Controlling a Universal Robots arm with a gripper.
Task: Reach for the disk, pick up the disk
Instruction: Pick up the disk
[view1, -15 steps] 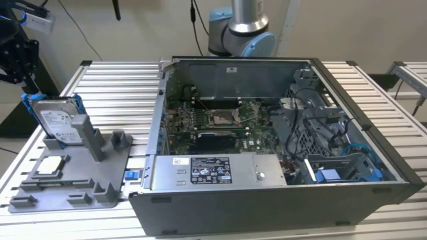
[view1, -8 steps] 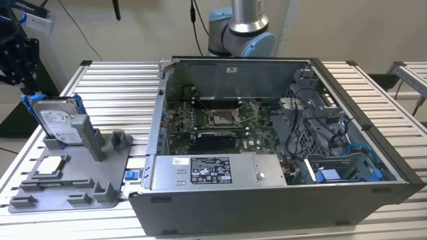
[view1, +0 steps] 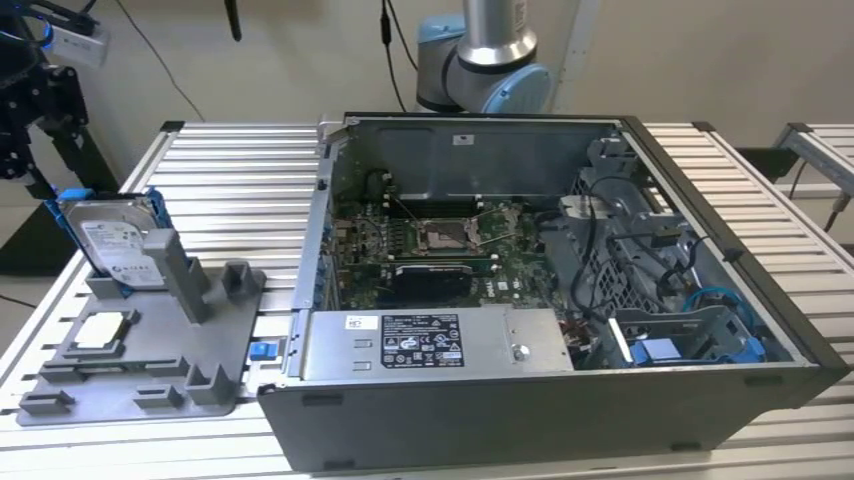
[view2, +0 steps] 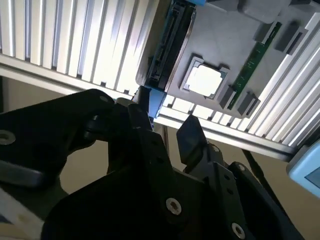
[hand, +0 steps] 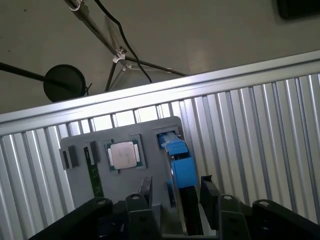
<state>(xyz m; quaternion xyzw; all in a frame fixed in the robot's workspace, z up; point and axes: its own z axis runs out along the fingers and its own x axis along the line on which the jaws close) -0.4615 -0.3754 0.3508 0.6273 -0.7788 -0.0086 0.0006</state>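
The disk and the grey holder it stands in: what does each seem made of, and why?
The disk: seemingly metal, silver-grey sheen, with a blue, probably plastic, frame. The grey holder: likely matte plastic, uniform dull grey, blocky posts.

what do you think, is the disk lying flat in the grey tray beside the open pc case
No. The disk stands upright on its edge in the grey tray, not flat; the exterior view shows it. The tray is indeed beside the open PC case.

Disk (view1: 114, 238): silver-grey, white label, blue bracket frame, upright on edge in grey fixture (view1: 150, 345) slot
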